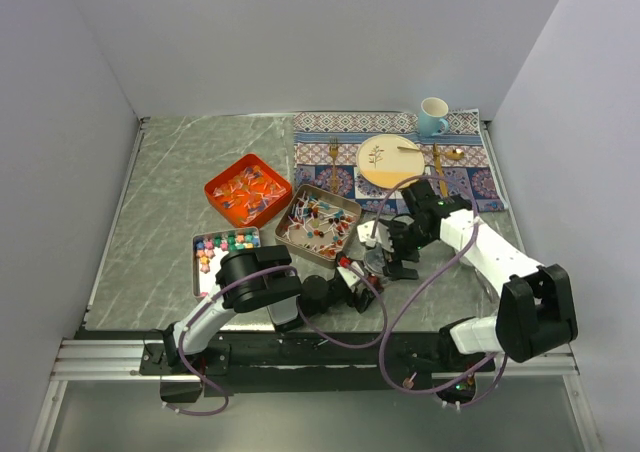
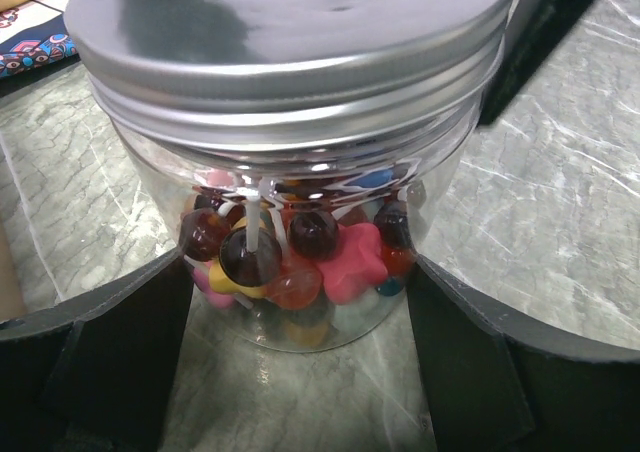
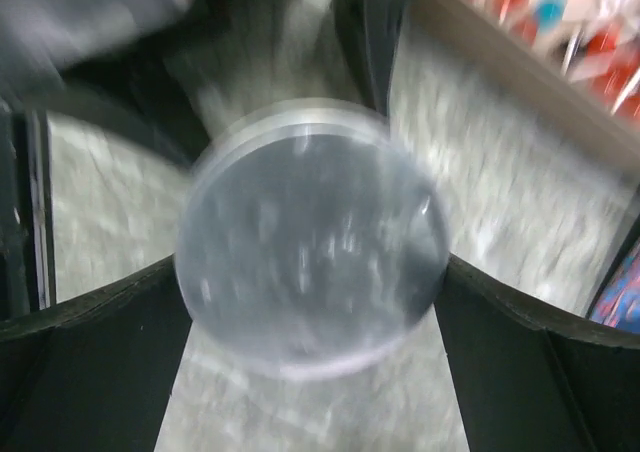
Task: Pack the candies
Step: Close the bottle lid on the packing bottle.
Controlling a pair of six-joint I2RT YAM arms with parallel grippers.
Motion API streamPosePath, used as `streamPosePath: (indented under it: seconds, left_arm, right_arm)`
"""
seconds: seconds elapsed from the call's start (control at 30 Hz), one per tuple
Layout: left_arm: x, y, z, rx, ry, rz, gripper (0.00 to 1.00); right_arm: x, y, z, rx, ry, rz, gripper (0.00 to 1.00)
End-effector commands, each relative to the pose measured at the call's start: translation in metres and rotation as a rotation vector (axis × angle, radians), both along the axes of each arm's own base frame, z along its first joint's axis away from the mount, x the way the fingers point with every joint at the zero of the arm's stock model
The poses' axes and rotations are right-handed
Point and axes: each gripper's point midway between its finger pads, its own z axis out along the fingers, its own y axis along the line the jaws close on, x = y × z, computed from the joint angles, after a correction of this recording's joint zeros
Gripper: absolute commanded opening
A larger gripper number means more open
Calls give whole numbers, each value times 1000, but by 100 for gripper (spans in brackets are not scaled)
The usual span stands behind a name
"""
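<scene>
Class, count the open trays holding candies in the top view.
3: an orange tray at the back left, a big metal tray right of it, and a small tin nearest the left arm, which hides its near corner.

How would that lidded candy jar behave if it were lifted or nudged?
The jar looks like clear plastic: probably stiff, slick-walled. Only partly filled with candies, it is likely light, contents shifting. Squat under its wide metal lid, it should slide rather than tip.

Grey marbled table (image 1: pixel 200 172); plain white walls (image 1: pixel 300 32); soft even light
</scene>
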Motion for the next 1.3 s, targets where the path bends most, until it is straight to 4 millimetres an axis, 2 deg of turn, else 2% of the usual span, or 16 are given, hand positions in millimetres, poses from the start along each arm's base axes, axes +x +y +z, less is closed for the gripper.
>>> streamPosePath:
  seconds: [0.0,0.2,0.37,0.4,0.43,0.53,0.57,0.73,0.77,0.8,0.83,0.87,0.9,1.0,1.17,1.27]
  left_arm:
    - [-19,21,-35,16,64,-33,80]
    - [-17,20,-37,20,67,-22,79]
    - [-18,21,-36,21,65,-23,75]
    - [-19,21,-36,21,64,-26,73]
    - [-19,21,-35,23,64,-29,64]
    - [-23,21,-38,32,77,-40,49]
    - [-24,20,-40,35,82,-46,49]
    - [-30,18,-45,48,108,-75,43]
    - [-32,18,-47,53,114,-82,37]
    - [-33,18,-47,52,126,-95,29]
    - [-34,18,-47,51,132,-95,17]
    - [-34,18,-47,50,134,-97,9]
    - [-33,18,-46,47,133,-94,1]
    - [-31,19,-46,50,126,-84,1]
    - [-31,20,-48,59,124,-81,1]
    - [-33,19,-49,56,123,-87,1]
  right_arm:
    - [-31,-48,-21,-174,134,-63,100]
    - [-45,-57,-24,-193,120,-59,100]
    - [-48,-65,-16,-204,112,-130,100]
    - [-49,-70,-11,-189,123,-160,100]
    - [-43,-81,-4,-171,105,-207,100]
    - [-38,-98,10,-171,98,-240,100]
    - [-31,-99,18,-161,75,-249,100]
    - [-2,-87,37,-90,43,-233,100]
    - [4,-81,48,-76,31,-209,100]
    - [7,-76,48,-64,55,-180,100]
    - [9,-69,52,-46,64,-156,100]
    - [9,-58,58,-42,63,-104,100]
    - [10,-53,56,-45,78,-87,100]
    - [6,-38,52,-52,63,22,100]
    - [-10,-29,42,-77,83,172,100]
    - [-13,-20,38,-69,122,213,100]
